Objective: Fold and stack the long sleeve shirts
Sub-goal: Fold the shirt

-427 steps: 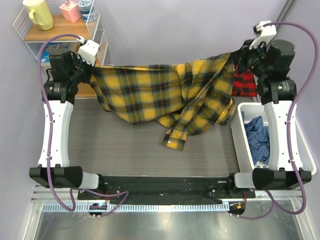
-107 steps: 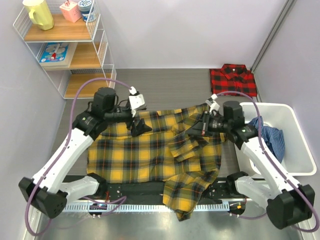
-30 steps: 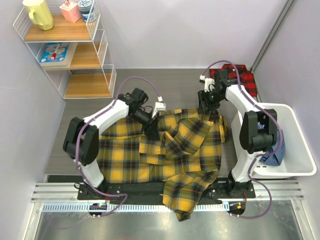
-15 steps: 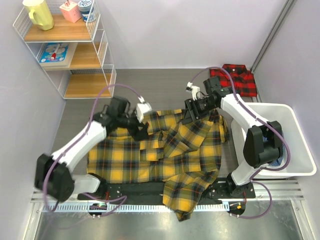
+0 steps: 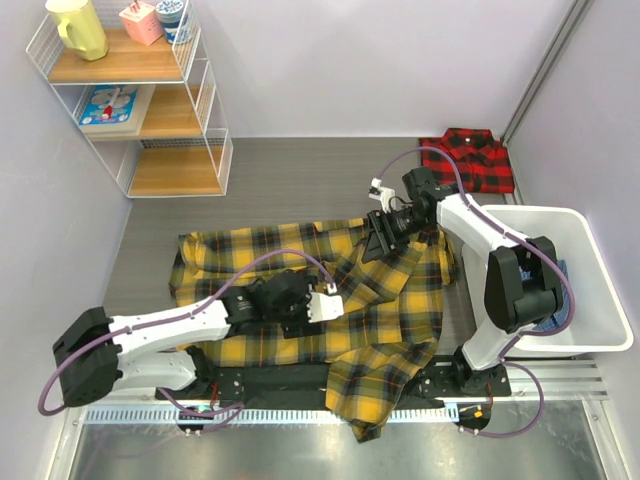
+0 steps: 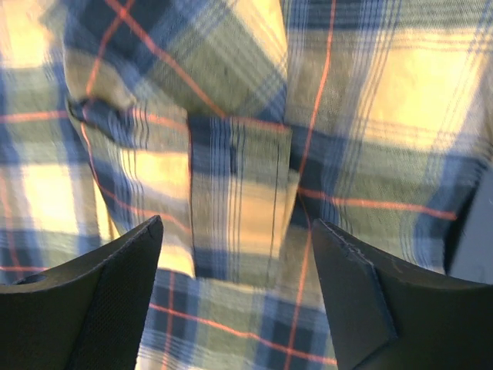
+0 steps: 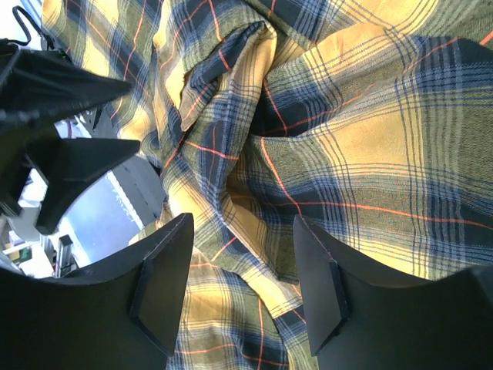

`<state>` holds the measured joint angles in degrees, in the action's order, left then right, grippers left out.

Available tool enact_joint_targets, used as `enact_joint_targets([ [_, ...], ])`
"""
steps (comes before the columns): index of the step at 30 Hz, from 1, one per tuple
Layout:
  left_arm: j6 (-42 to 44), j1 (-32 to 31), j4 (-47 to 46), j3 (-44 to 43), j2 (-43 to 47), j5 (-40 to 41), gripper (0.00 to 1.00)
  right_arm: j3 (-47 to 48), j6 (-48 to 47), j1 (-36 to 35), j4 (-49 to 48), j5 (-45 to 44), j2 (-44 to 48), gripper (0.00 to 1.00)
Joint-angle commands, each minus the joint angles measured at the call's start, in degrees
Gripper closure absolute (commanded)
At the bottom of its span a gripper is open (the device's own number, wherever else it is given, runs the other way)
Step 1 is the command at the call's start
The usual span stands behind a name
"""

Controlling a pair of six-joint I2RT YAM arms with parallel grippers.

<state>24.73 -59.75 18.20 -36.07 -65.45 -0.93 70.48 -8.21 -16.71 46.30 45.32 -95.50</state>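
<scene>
The yellow plaid shirt (image 5: 400, 300), dark-checked with thin red lines, lies spread but rumpled across the middle of the table (image 5: 300, 180). Its cloth bunches in folds toward the right, and one part hangs over the near edge. The red-and-black shirt (image 5: 490, 170) lies folded flat at the far right corner.

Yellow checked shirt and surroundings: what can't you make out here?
- Overhead view: the left arm covers part of the yellow plaid flannel shirt.
- Wrist views: the frame cuts off the shirt's edges.
- Overhead view: the right arm hides most of what lies in the white plastic bin.
</scene>
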Motion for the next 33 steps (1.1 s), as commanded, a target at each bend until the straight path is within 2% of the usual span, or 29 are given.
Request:
enact_joint_targets([
  [1,2.25,-3.79,-9.23,-0.14,-3.18,8.22,0.23,-0.08,-0.32,0.01,-1.39,1.35,-0.30,0.40],
  [11,7.26,-5.91,-12.92,1.62,-9.25,8.66,0.23,0.63,-1.90,0.10,-0.69,-0.23,-0.82,0.40],
  [14,5.95,-5.47,-12.84,0.48,-10.66,11.04,0.32,0.80,-2.69,0.10,-0.08,-0.41,-1.44,0.40],
  [15,4.72,-5.03,-11.36,-0.04,-10.58,10.51,0.40,0.89,-3.04,0.10,0.10,-0.50,-1.53,0.40],
  [17,3.49,-3.46,-10.73,-0.84,-9.18,9.81,0.50,1.24,-3.39,0.10,0.63,-0.50,-1.70,0.40],
  [18,2.70,-3.01,-10.29,-1.10,-8.56,9.46,0.60,1.42,-3.48,0.10,0.72,-0.58,-1.79,0.40],
  [25,-1.17,-0.64,-2.92,-5.14,-3.02,4.27,0.91,2.82,-4.18,0.27,1.42,-1.29,-2.41,0.39],
  [26,-1.87,-0.11,-2.03,-6.54,-2.49,3.83,0.99,3.08,-4.53,0.27,1.51,-1.37,-2.67,0.39],
  [29,-5.47,4.10,3.57,-10.92,-1.97,0.59,1.00,4.40,-5.15,0.80,2.38,-2.07,-3.02,0.37],
  [33,-10.92,14.81,11.93,-17.86,-0.73,-14.31,1.00,7.12,-5.68,3.08,3.18,-2.87,-3.98,0.36],
])
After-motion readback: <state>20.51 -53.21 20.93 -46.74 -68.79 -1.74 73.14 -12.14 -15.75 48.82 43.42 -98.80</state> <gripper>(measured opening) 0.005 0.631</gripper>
